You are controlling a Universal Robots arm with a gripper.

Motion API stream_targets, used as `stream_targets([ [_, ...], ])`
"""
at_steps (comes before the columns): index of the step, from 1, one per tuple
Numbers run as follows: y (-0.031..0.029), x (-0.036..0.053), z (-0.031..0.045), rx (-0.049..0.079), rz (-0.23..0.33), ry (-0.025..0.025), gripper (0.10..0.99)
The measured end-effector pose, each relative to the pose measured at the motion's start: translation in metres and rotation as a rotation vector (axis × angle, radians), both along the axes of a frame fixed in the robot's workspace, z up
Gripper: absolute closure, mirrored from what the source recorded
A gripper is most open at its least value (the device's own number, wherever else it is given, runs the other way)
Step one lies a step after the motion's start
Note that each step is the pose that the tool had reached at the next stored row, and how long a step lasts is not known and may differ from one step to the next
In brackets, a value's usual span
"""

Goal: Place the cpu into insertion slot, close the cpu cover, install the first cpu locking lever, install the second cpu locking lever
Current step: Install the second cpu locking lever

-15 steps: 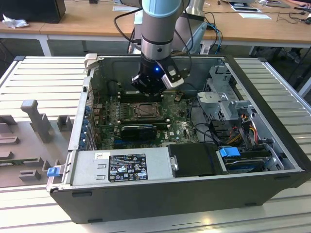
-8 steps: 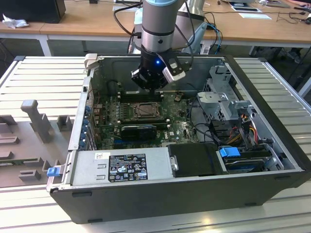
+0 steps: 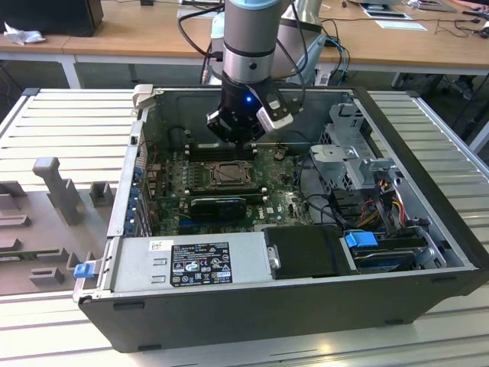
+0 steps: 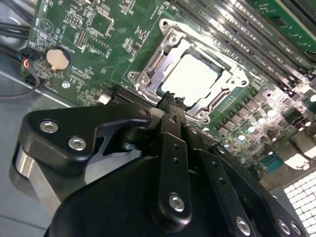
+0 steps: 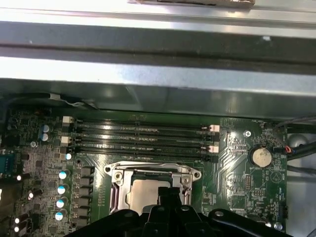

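My claw [image 4: 170, 98] hangs straight down from my arm [image 3: 248, 46] into the open computer case [image 3: 428, 176], and its black fingers [image 4: 172, 148] are pressed together, with nothing between them. In both wrist views the joined tips stand just above the edge of the insertion slot [image 4: 148, 79], near to it; if they touch the frame I cannot tell.

Just beyond the tips, the cpu [image 4: 195, 79] lies flat in the slot, its silvery face up. The cpu cover [image 4: 224, 84] is lying down around the chip, a silver frame with the chip showing through the cut-out middle.

Further on, in the first wrist view, four long memory slots [image 5: 140, 138] run side by side behind the socket, and a round coin battery [image 5: 260, 157] sits on the green motherboard [image 5: 232, 173] beside them. Behind these rises the grey metal wall of the case.

In the exterior view my wrist stands upright over the middle of the board, and a long black finned card [image 3: 219, 205] lies on the near side of the socket.
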State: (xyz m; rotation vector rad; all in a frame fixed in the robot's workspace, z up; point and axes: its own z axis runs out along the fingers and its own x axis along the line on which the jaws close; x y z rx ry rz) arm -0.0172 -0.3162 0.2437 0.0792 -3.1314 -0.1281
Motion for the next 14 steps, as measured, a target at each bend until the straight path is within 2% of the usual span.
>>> stream_targets([
  [8,-0.0121,0.0000,-0.0008,0.000,0.000,-0.0001,0.980],
  [14,-0.0210,0.0002,-0.0043,0.000,0.000,-0.0001,0.980],
])
